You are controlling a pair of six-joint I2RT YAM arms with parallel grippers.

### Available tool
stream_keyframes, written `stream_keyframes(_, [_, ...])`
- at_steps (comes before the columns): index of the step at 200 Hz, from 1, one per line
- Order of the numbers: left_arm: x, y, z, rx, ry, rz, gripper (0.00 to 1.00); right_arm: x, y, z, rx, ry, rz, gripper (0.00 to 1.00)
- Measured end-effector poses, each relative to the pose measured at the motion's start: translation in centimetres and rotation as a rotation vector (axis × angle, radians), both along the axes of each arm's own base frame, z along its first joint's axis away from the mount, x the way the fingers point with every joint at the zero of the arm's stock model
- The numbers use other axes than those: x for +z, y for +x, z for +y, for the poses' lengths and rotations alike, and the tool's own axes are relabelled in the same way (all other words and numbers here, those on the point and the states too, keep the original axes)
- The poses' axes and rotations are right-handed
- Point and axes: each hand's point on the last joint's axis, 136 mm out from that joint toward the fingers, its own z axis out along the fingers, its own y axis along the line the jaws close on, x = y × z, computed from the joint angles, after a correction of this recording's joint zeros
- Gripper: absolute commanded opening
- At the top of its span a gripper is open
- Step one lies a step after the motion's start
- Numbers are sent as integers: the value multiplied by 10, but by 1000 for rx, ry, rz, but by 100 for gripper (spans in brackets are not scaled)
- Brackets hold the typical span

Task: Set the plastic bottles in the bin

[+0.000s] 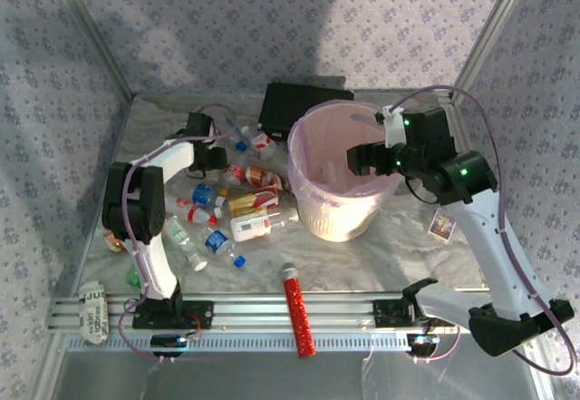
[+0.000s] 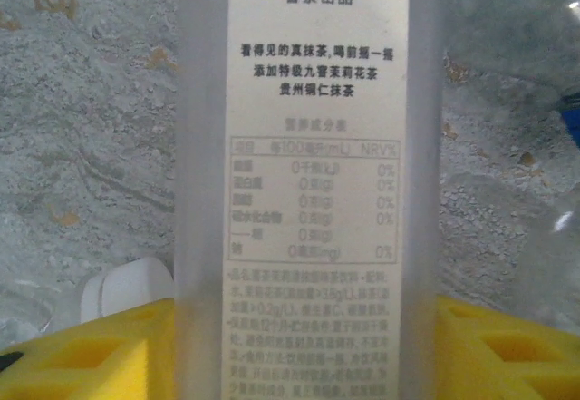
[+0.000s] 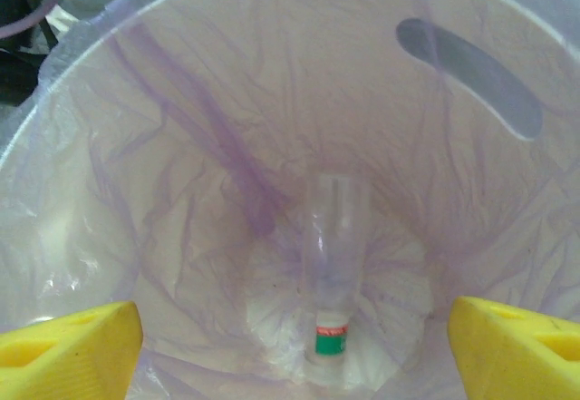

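Observation:
My left gripper (image 1: 215, 157) reaches to the back left of the table. In the left wrist view a frosted plastic bottle (image 2: 308, 146) with a white printed label stands between its yellow fingers (image 2: 91, 355), which are closing on it. Several more plastic bottles (image 1: 240, 202) with red, blue and white caps lie in a heap left of the bin (image 1: 308, 202). My right gripper (image 1: 360, 160) hangs open over the bin's mouth. In the right wrist view one clear bottle (image 3: 333, 246) with a green and red label lies on the lined bin's (image 3: 181, 146) bottom, between the wide-apart fingers (image 3: 72, 350).
A flat black box (image 1: 292, 105) sits behind the bin. A red glitter tube (image 1: 299, 314) lies across the front rail. A small card (image 1: 441, 226) lies right of the bin, crumpled packaging (image 1: 91, 309) at the front left. Papered walls close in the table.

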Motion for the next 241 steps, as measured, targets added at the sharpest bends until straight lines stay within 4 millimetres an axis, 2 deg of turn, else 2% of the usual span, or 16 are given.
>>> stream_keyframes(40, [7, 4, -1, -4, 0, -12, 52, 11, -4, 3, 9, 28, -20, 88])
stream_keyframes(65, [24, 5, -2, -10, -8, -43, 51, 16, -8, 12, 36, 42, -25, 88])
stream_keyframes(87, [63, 3, -5, -19, -36, -118, 51, 28, -7, 25, 63, 68, -45, 88])
stream_keyframes(110, [129, -3, -11, -47, -100, -270, 50, 43, -6, 44, 110, 98, -74, 89])
stream_keyframes(136, [206, -32, -27, -127, -201, -458, 48, 62, -2, 68, 160, 141, -109, 90])
stream_keyframes(158, [247, -64, -57, -257, -291, -563, 47, 78, 3, 95, 217, 177, -130, 90])
stream_keyframes(177, [264, -93, -87, -377, -370, -601, 47, 88, 11, 121, 261, 207, -132, 90])
stream_keyframes(199, [273, -121, -116, -495, -444, -618, 47, 94, 24, 151, 302, 240, -117, 91])
stream_keyframes(241, [289, -149, -150, -628, -514, -646, 47, 81, 52, 195, 334, 274, -49, 93])
